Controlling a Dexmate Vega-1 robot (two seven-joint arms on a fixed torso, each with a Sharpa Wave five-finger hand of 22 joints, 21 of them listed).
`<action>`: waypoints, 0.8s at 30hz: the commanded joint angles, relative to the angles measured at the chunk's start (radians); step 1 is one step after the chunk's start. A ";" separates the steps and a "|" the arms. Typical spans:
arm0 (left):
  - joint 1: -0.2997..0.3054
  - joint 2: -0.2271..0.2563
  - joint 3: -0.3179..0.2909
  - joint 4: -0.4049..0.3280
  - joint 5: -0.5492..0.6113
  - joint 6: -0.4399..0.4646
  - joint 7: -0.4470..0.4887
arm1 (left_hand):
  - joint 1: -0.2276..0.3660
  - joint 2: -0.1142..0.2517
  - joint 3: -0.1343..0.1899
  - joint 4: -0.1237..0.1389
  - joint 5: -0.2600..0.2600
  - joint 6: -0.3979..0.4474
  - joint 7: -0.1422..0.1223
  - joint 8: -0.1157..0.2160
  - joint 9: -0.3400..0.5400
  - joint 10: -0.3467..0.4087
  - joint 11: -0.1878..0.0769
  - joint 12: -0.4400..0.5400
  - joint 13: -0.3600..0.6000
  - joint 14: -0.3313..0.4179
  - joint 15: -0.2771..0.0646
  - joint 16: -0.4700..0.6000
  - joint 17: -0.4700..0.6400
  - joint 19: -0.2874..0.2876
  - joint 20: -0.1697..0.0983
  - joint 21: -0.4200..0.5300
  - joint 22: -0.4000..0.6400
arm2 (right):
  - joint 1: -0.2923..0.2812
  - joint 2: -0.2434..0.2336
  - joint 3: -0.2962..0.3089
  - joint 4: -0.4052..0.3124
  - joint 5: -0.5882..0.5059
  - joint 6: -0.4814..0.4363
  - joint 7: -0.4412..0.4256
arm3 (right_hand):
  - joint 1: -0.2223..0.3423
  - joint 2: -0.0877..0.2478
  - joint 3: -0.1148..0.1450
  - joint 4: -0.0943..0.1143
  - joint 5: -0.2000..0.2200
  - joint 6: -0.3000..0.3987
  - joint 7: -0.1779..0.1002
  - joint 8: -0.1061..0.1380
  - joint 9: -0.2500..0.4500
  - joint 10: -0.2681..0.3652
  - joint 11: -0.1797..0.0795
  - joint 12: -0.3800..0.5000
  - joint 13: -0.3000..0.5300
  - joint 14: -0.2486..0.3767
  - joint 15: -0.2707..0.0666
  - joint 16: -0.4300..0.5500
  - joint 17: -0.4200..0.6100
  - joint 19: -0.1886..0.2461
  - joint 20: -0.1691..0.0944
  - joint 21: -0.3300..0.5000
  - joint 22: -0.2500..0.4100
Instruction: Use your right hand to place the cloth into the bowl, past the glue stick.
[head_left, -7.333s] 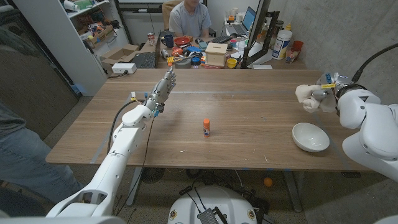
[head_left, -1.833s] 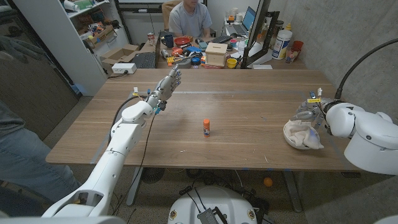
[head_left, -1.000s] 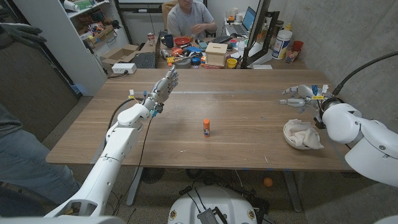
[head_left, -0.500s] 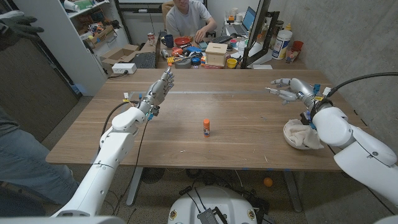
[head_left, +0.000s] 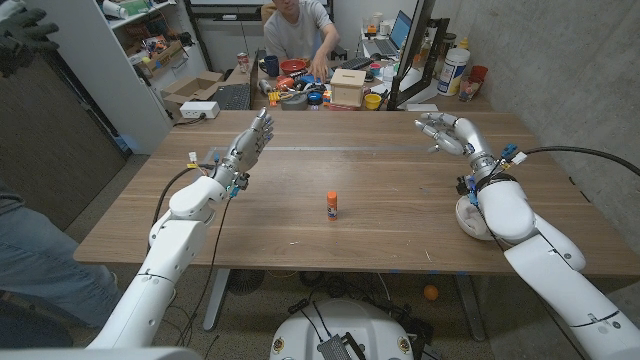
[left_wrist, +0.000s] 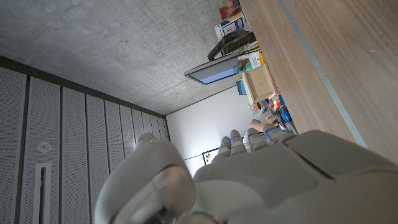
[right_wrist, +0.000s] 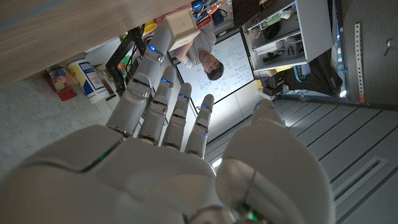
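- Head view: the right hand (head_left: 447, 131) is raised near the table's (head_left: 380, 225) far right corner, fingers spread, holding nothing.
- The bowl (head_left: 466, 216) sits near the table's right edge, largely hidden behind the right forearm; the cloth inside it cannot be made out.
- The bowl lies well apart from the right hand's fingers (head_left: 428, 122), toward the near edge.
- The glue stick (head_left: 332, 205) stands upright mid-table.
- The left hand (head_left: 248, 147) is raised near the far left corner, fingers extended, empty.
- Right wrist view: the fingers (right_wrist: 163, 87) are straight and slightly apart; a person (right_wrist: 209, 61) shows beyond them.

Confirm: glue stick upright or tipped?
Upright. In the head view the glue stick stands on end mid-table, orange cap up, apart from both hands.
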 joint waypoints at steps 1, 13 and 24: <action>0.057 0.024 -0.034 -0.042 -0.031 -0.052 -0.016 | 0.003 0.010 -0.007 -0.003 0.000 0.006 0.001 0.004 0.003 0.002 0.000 0.006 0.006 0.005 -0.002 0.000 0.003 -0.001 0.002 0.006 0.005 | 0.098 0.175 -0.055 0.217 0.084 0.290 -0.042 | 0.006 0.030 0.008 0.003 0.001 -0.036 0.008 -0.014 0.000 -0.013 0.013 -0.010 -0.002 -0.056 -0.015 -0.009 0.004 -0.002 -0.027 -0.011 0.000; 0.102 0.061 -0.069 -0.067 -0.060 -0.095 -0.054 | 0.011 0.015 -0.009 -0.006 -0.001 0.039 -0.009 0.015 0.002 0.020 -0.005 0.011 0.005 0.017 -0.006 0.003 0.003 0.003 0.004 0.007 0.004 | 0.104 0.214 -0.095 0.218 0.099 0.307 -0.002 | -0.040 0.102 0.013 0.027 -0.010 -0.063 0.024 -0.014 -0.006 -0.058 0.021 -0.028 -0.005 -0.219 -0.008 -0.006 0.001 -0.459 -0.027 -0.120 0.001; 0.138 0.078 -0.110 -0.081 -0.097 -0.130 -0.083 | 0.014 0.017 -0.010 -0.006 -0.001 0.044 -0.012 0.015 0.002 0.021 -0.008 0.011 0.005 0.018 -0.006 0.003 0.003 0.001 0.005 0.006 0.004 | 0.084 0.249 -0.125 0.181 0.076 0.285 -0.015 | -0.051 0.111 0.012 0.028 -0.011 -0.079 0.024 -0.018 -0.007 -0.093 0.016 -0.036 -0.005 -0.265 0.004 -0.006 -0.001 -0.549 0.020 -0.115 0.002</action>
